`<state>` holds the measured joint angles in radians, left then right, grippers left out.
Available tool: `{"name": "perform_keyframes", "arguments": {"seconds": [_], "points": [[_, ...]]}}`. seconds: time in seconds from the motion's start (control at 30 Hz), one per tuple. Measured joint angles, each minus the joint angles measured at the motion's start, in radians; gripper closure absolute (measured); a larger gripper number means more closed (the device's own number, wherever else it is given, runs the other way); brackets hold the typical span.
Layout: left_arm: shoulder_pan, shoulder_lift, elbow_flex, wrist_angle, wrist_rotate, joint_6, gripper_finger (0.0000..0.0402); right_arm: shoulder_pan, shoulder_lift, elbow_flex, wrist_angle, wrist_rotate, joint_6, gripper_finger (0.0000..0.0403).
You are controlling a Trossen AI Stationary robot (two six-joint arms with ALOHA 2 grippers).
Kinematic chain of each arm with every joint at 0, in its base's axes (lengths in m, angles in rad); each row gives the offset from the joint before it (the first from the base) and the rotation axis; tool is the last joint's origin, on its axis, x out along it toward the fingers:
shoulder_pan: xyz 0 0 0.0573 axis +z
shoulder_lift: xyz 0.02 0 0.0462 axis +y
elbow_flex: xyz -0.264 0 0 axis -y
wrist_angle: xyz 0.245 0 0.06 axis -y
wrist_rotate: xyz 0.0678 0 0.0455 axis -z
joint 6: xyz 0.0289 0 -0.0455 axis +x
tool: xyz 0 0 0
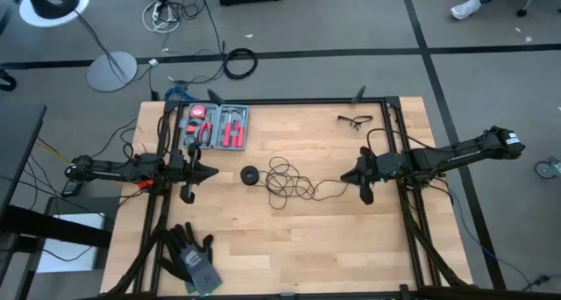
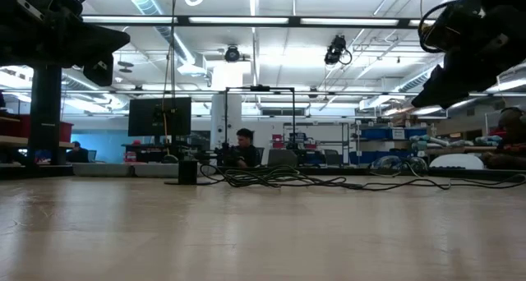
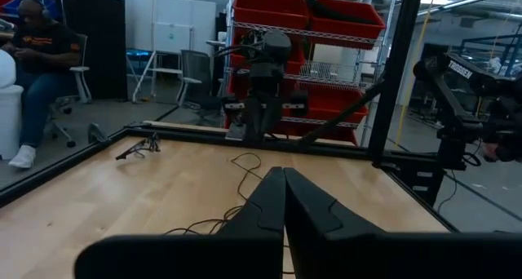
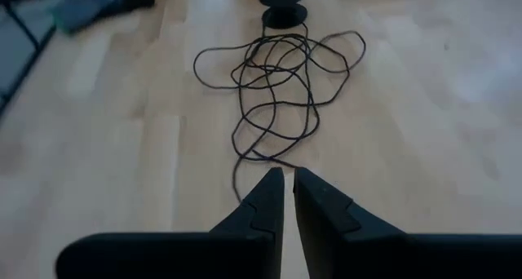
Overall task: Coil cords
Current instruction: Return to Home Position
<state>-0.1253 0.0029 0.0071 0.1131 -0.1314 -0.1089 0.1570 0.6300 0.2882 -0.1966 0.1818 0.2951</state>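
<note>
The thin black cord [image 1: 285, 179] lies in a loose tangle of loops mid-table, also in the right wrist view [image 4: 273, 83]. Its round black puck [image 1: 250, 175] rests on the wood at the tangle's left end [image 4: 284, 16]. One strand [image 1: 326, 193] trails flat along the table toward my right gripper [image 1: 344, 175]. That gripper hangs above the strand, tipped down, with only a thin slit between its fingers [image 4: 287, 174] and nothing in them. My left gripper [image 1: 213, 173] waits shut left of the puck, pointing level across the table [image 3: 284, 177].
A grey case of red-handled tools [image 1: 219, 126] and safety glasses [image 1: 355, 120] lie along the far edge. Dark gloves [image 1: 193, 256] lie at the near left. A black frame [image 1: 399, 142] rims the table. A person [image 3: 37, 67] sits beyond the table.
</note>
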Motion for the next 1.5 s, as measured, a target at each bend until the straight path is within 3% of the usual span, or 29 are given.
{"name": "perform_keyframes", "arguments": {"seconds": [0.17,0.9,1.03,1.5], "points": [[0.000,0.000,0.000,0.000,0.000,0.000,0.0394,0.000,0.000,0.000,0.000,0.000,-0.143,0.0369],[0.000,0.000,0.000,0.000,0.000,0.000,0.0394,-0.001,-0.008,0.000,-0.001,-0.009,-0.144,0.0369],[0.000,0.000,0.000,0.000,0.001,0.000,0.0394,0.000,-0.047,0.000,-0.004,-0.078,-0.149,0.0369],[0.000,0.000,0.000,0.000,0.001,0.000,0.0394,0.001,-0.295,0.000,-0.139,-0.125,-0.237,0.0400]]}}
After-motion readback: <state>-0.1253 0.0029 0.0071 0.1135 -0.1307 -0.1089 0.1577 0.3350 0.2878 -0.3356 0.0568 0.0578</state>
